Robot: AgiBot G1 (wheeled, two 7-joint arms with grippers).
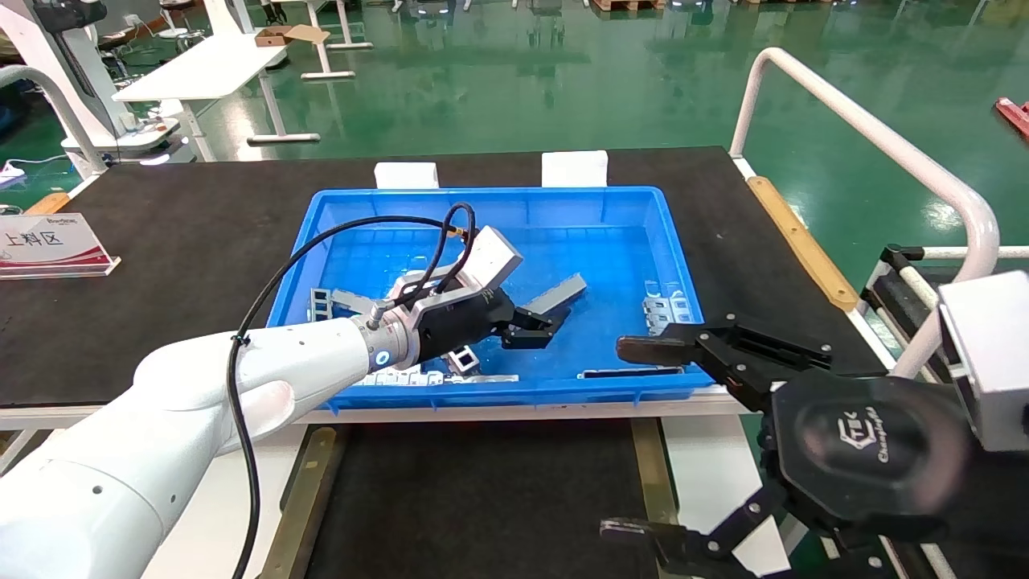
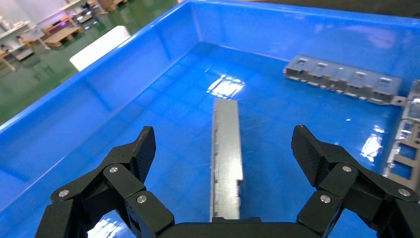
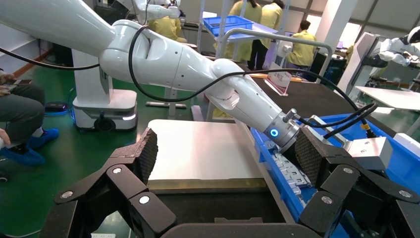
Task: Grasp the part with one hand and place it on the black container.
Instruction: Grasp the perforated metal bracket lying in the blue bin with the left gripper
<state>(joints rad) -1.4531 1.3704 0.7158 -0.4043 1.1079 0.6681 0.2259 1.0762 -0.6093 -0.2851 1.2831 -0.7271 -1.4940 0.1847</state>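
Observation:
The part (image 1: 556,294), a slim grey metal channel, lies plain face up on the floor of the blue crate (image 1: 498,201). In the left wrist view the part (image 2: 227,148) runs straight out between my two fingers, which stand well apart from it on either side. My left gripper (image 1: 537,328) is open, above the crate, at the part's near end. The black container (image 1: 482,498), with brass rails (image 1: 649,474) along its sides, sits in front of the crate. My right gripper (image 1: 635,441) hangs open and empty over the container's right edge.
Other punched metal pieces lie in the crate at its right side (image 1: 667,310), near front wall (image 1: 434,376) and left (image 1: 325,301). A sign (image 1: 48,245) stands on the black mat at far left. A white rail (image 1: 884,145) runs along the right.

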